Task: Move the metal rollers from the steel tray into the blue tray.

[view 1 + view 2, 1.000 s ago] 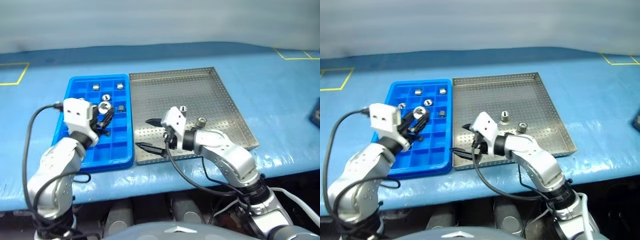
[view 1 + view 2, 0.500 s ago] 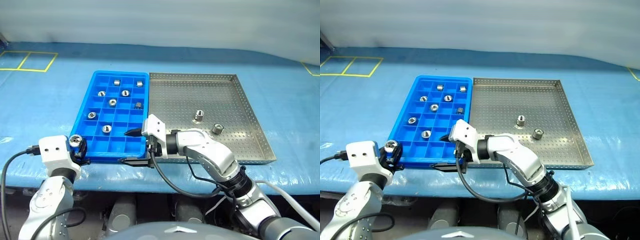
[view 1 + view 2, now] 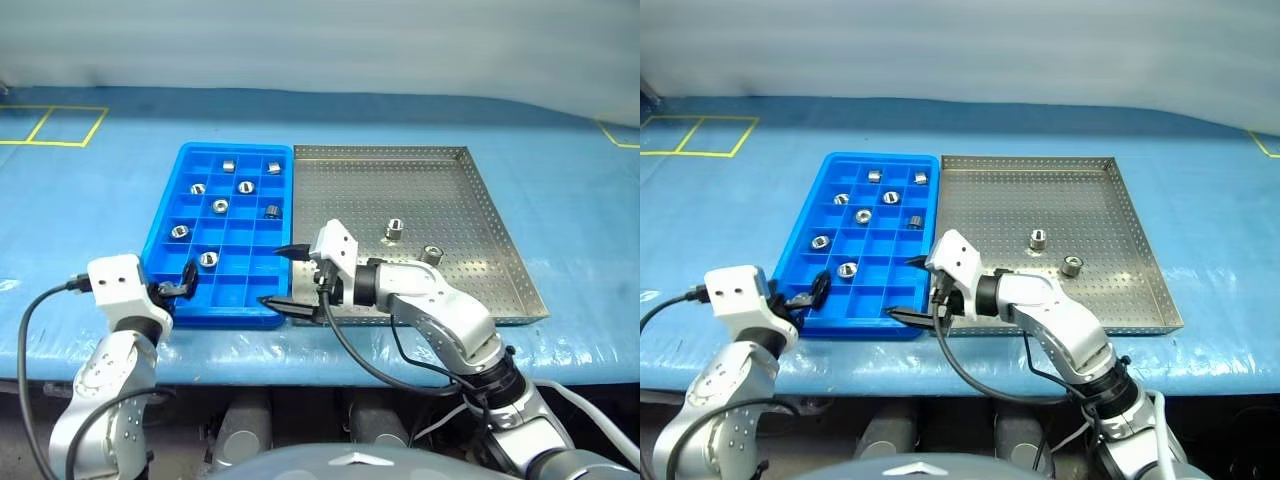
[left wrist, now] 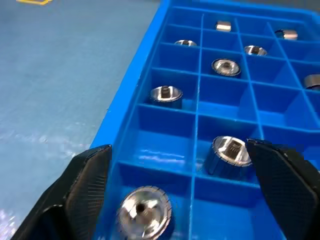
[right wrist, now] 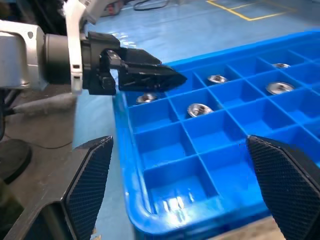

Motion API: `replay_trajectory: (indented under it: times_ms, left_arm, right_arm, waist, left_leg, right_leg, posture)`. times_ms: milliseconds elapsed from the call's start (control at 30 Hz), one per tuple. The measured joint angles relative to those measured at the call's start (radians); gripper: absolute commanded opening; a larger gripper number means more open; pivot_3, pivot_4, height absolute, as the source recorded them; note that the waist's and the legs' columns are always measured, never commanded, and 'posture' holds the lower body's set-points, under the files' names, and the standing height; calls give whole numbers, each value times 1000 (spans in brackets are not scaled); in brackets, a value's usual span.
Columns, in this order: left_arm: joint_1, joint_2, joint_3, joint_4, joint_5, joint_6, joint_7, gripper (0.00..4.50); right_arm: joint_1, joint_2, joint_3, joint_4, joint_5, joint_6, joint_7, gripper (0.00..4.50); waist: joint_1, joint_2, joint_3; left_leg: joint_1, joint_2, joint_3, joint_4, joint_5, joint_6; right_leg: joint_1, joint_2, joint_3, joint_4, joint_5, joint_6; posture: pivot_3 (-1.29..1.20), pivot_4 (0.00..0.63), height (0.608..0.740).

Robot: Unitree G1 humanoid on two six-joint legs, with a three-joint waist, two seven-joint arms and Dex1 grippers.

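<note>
Two metal rollers stand on the steel tray. To its left is the blue tray, with several rollers in its compartments. My left gripper is open at the blue tray's near left corner. In the left wrist view a roller lies free in the corner compartment between its spread fingers, and another roller sits one compartment over. My right gripper is open and empty, pointing left over the seam between the two trays at their near edge.
Both trays lie side by side on a blue table cover with yellow tape marks at the far left. Black cables hang from both wrists near the table's front edge.
The head camera has shifted. My left gripper, shut on a roller before, has opened, and the roller now lies in the blue tray's near left corner compartment. The right gripper stays open.
</note>
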Motion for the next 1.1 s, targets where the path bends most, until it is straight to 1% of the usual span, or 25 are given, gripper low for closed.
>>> replay_trajectory:
  times_ms: [167, 300, 400, 467, 567, 700, 733, 900, 1100]
  left_arm:
    - [-131, 67, -45, 64, -30, -8, -60, 4464]
    - [-180, 122, -141, 130, -30, -53, -138, 4464]
    - [-195, 130, -225, 158, -27, -111, -192, 4464]
    - [-201, 127, -293, 184, -18, -165, -217, 4464]
    - [-196, 122, -389, 214, 7, -227, -237, 4464]
    - [-152, 126, -499, 229, 28, -310, -284, 4464]
    - [-143, 131, -515, 229, 28, -320, -296, 4464]
    - [-95, 141, -541, 218, 17, -347, -326, 4464]
    - [-33, 161, -549, 178, 18, -360, -330, 4464]
  right_arm:
    - [96, -43, -108, -69, -5, 34, -93, 4500]
    - [163, -60, -182, -107, -29, 57, -188, 4500]
    - [181, -52, -204, -115, -64, 75, -261, 4500]
    - [175, -11, -213, -111, -87, 87, -322, 4500]
    - [115, 76, -214, -78, -125, 127, -427, 4500]
    - [17, 218, -231, 67, -181, 197, -578, 4500]
    - [2, 242, -230, 102, -194, 198, -599, 4500]
    - [-112, 327, -199, 328, -280, 165, -682, 4500]
    - [-190, 402, -216, 507, -303, 72, -709, 4500]
  waist:
    - [-43, 0, 0]
    - [-88, 0, 0]
    - [-126, 0, 0]
    - [-149, 0, 0]
    - [-185, 0, 0]
    - [-219, 1, 0]
    - [-223, 1, 0]
    - [-229, 1, 0]
    - [-215, 2, 1]
  left_leg:
    - [0, 0, 0, 0, 0, 0]
    - [0, 0, 1, 0, 0, 0]
    - [0, 0, 1, 0, 0, 0]
    - [0, 0, 1, 0, 0, 0]
    - [1, 0, 2, 0, 0, 0]
    - [0, 0, 1, -1, 0, 0]
    - [0, 0, 1, -2, 0, 0]
    - [0, 0, 1, -4, 0, 0]
    - [0, 0, 1, -5, 0, 0]
  right_leg:
    - [0, 0, 1, 0, 0, 0]
    - [0, 0, 1, 0, 1, 1]
    - [0, 0, 2, 0, 1, 2]
    - [0, 1, 3, 1, 1, 2]
    - [0, 1, 4, 1, 2, 3]
    - [-1, 1, 4, 1, 2, 3]
    - [-1, 1, 4, 1, 4, 6]
    - [-2, 1, 4, 1, 4, 7]
    - [-2, 0, 3, 0, 4, 7]
  posture:
    - [-126, 150, 740]
    - [-189, 150, 740]
    - [-215, 150, 740]
    - [-226, 150, 740]
    - [-221, 150, 740]
    - [-193, 150, 740]
    - [-185, 150, 740]
    - [-133, 150, 740]
    - [-102, 150, 740]
